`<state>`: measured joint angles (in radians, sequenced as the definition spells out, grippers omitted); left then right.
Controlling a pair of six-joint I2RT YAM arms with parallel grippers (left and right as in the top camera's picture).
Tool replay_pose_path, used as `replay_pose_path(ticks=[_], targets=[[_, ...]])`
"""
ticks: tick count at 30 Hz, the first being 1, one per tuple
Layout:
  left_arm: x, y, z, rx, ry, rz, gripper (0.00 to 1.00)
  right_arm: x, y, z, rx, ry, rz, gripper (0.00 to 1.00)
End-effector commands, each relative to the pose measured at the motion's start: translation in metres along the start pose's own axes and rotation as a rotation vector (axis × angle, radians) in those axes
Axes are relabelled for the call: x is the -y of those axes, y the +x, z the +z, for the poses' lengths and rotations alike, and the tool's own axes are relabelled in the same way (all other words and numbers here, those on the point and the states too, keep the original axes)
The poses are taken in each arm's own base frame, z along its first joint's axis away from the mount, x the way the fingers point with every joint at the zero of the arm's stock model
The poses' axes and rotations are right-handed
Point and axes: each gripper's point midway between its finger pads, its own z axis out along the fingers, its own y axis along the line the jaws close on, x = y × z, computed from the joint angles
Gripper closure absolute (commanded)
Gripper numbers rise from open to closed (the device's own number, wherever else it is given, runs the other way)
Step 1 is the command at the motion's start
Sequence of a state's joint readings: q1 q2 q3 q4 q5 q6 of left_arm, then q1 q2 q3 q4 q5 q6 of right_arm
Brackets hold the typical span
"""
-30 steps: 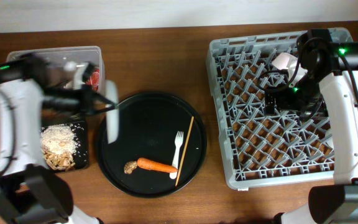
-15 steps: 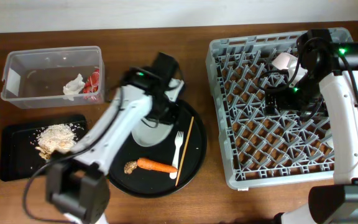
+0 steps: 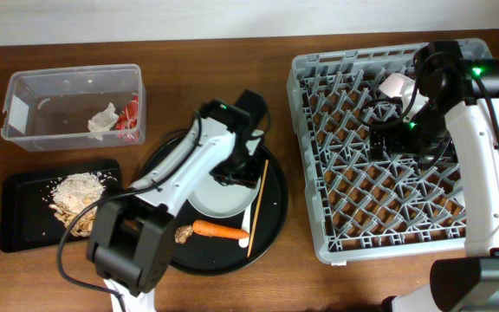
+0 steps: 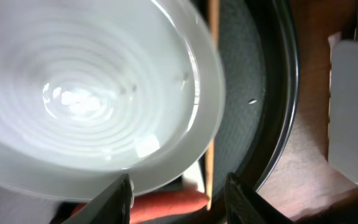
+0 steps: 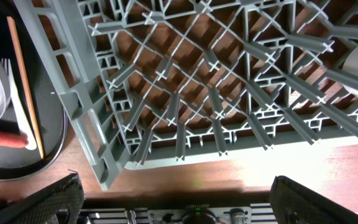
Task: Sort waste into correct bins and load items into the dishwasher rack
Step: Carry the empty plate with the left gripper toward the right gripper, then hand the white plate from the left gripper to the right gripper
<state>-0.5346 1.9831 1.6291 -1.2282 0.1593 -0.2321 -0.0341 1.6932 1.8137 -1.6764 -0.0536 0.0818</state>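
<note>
Lying L-R, tip to R: carrot [image 3: 217, 230]

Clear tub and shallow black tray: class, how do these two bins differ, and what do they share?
The clear tub is see-through and deep; the black tray is opaque and shallow. The tub holds a white napkin and red wrapper; the tray holds beige scraps. Both are rectangular.

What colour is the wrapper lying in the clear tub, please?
The wrapper is red; overhead view shows it best.

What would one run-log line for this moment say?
left gripper: open over plate on round tray | right gripper: open over rack | carrot, fork, chopstick: on tray
</note>
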Motion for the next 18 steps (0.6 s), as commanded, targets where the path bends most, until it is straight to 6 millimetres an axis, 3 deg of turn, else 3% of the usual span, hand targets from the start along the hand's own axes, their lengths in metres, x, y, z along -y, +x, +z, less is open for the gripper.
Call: replay_pose_path(ticks=[1, 5, 8, 9, 12, 13, 18], targets=[[-0.036, -0.016, -0.062, 0.121, -0.040, -0.082, 0.52, 0.001, 0.000, 0.000, -0.001, -0.003, 0.009, 0.01], [-0.089, 0.003, -0.127, 0.234, -0.056, -0.227, 0.47, -0.015, -0.006, -0.001, 0.023, -0.093, -0.025, 0.01], [-0.128, 0.025, -0.161, 0.302, -0.060, -0.349, 0.39, -0.042, -0.014, -0.004, 0.060, -0.197, -0.086, 0.01], [-0.151, 0.040, -0.177, 0.336, -0.067, -0.427, 0.35, -0.061, -0.019, -0.005, 0.088, -0.236, -0.131, 0.01], [-0.182, 0.062, -0.195, 0.378, -0.080, -0.539, 0.27, -0.099, -0.025, -0.006, 0.146, -0.257, -0.250, 0.01], [-0.198, 0.072, -0.202, 0.397, -0.087, -0.598, 0.22, -0.127, -0.027, -0.004, 0.175, -0.271, -0.333, 0.01], [-0.222, 0.088, -0.204, 0.396, -0.092, -0.692, 0.14, -0.182, -0.021, 0.025, 0.153, -0.211, -0.437, 0.02]])
